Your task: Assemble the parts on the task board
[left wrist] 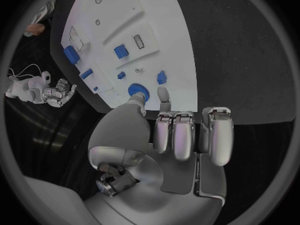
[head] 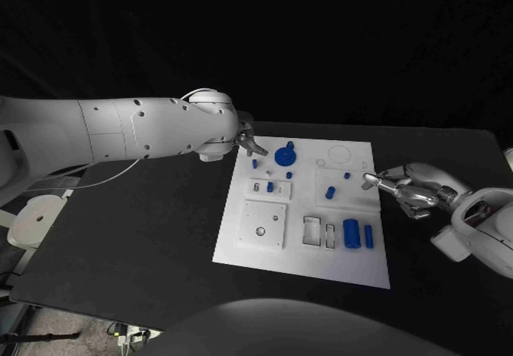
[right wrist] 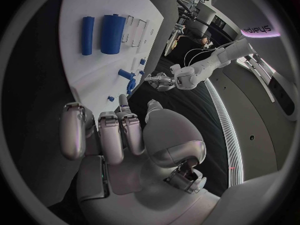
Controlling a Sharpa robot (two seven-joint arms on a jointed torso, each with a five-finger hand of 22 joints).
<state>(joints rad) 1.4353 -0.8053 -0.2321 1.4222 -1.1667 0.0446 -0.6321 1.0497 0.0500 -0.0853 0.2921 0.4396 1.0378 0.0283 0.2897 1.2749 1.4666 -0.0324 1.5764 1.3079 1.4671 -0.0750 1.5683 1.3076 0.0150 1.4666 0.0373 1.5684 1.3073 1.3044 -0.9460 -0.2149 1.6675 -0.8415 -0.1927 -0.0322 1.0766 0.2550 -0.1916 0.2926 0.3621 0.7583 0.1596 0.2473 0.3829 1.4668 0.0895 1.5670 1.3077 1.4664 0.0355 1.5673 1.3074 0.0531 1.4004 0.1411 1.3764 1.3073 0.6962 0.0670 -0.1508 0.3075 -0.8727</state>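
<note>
Black worktop [head: 139, 245] | white task board [head: 273, 256] centred | near edge – two blue cylinders [head: 351, 234] | mid – right hand [head: 411, 191] at board's side, fingers curled, holding nothing | far – blue gear [head: 285, 156]; left hand [head: 248, 142] beside it, grip unclear

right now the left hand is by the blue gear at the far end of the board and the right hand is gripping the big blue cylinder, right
Not quite. The right hand holds nothing; the head view shows it at the board's right edge, apart from the big blue cylinder. The rest stands: the left hand is by the blue gear.
</note>
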